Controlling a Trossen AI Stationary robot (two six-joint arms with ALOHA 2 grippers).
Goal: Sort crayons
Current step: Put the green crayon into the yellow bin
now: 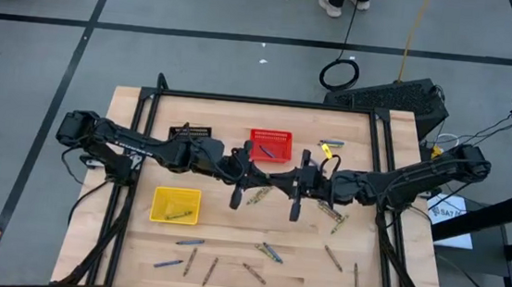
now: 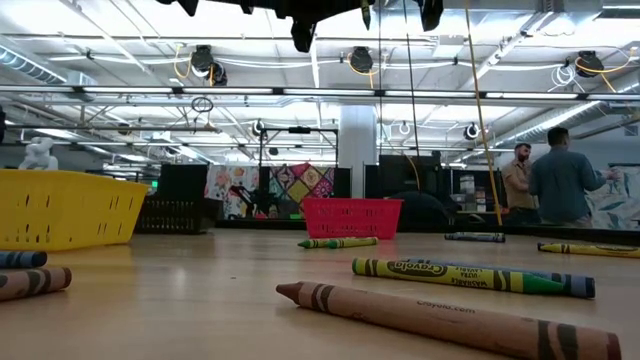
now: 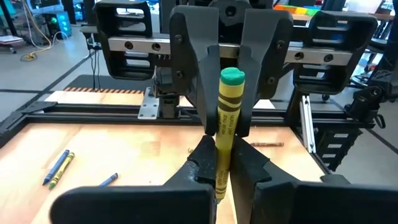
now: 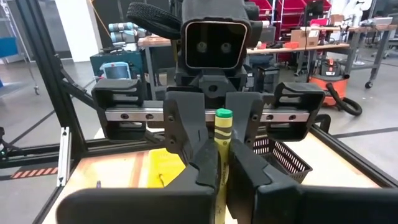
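Three baskets (image 1: 270, 145); two hands (image 1: 269, 179) clamp one crayon (image 3: 226, 124).

Between both black tools stands a yellow-green crayon (image 3: 225, 127) with black bands and green tip. Below them, a yellow basket (image 1: 175, 205); beyond, a red basket (image 1: 270, 145).

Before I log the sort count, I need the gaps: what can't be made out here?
Black basket: contents unseen; left arm overlaps it in high view, its wall blocks low view.
Yellow-green crayon in left gripper: lower end hidden by fingers, left wrist view.
Same yellow-green crayon, right gripper: same, right wrist view.
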